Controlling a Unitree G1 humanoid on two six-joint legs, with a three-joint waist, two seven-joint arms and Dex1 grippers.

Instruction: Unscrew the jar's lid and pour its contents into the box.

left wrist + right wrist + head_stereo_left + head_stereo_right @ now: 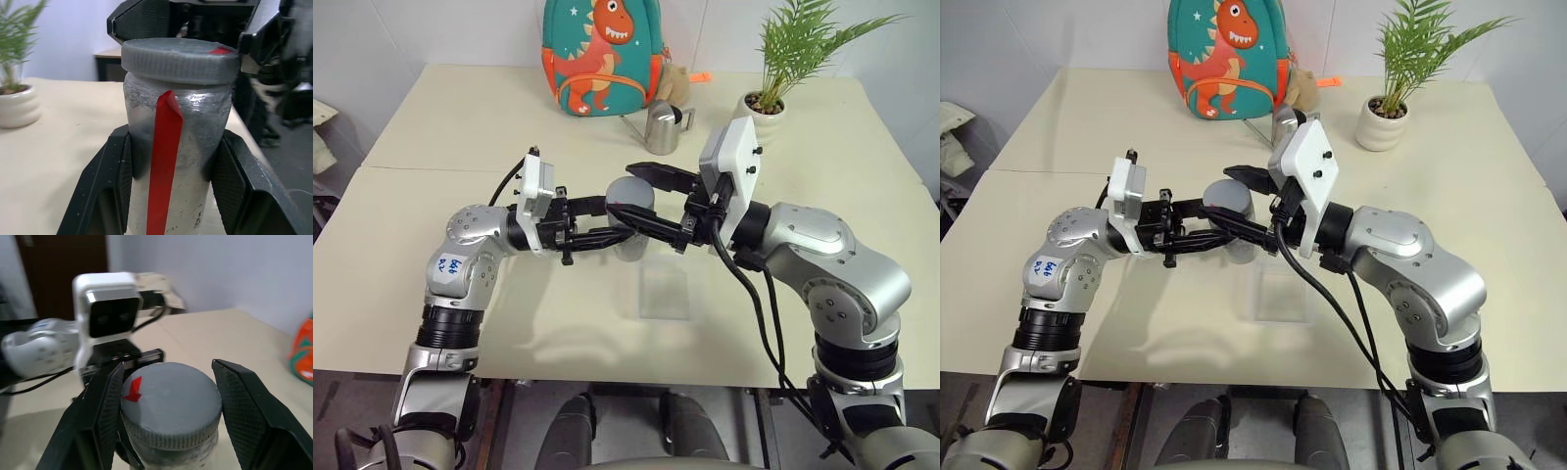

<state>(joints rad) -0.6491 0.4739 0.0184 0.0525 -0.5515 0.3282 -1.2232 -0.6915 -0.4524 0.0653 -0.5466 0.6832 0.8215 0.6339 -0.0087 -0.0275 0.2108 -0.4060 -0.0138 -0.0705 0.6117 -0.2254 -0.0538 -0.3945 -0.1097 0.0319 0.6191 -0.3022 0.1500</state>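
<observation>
Capped jar (pixel 173 161) held over clear box (pixel 664 290).

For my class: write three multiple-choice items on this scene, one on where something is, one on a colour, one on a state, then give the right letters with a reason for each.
1. Where is the clear box?
A. on the table, below and in front of the raised jar
B. behind the backpack
C. beside the plant pot

2. What colour is the mark on the lid?
A. blue
B. red
C. yellow

3. What state is the jar in?
A. lying on the table, open
B. standing in the box
C. held up by the left gripper, lid on

Answers:
1 A: the box lies on the table near its front edge.
2 B: a red mark shows on the grey cap.
3 C: the left gripper clamps the body, and the right gripper flanks the lid on top.
</observation>
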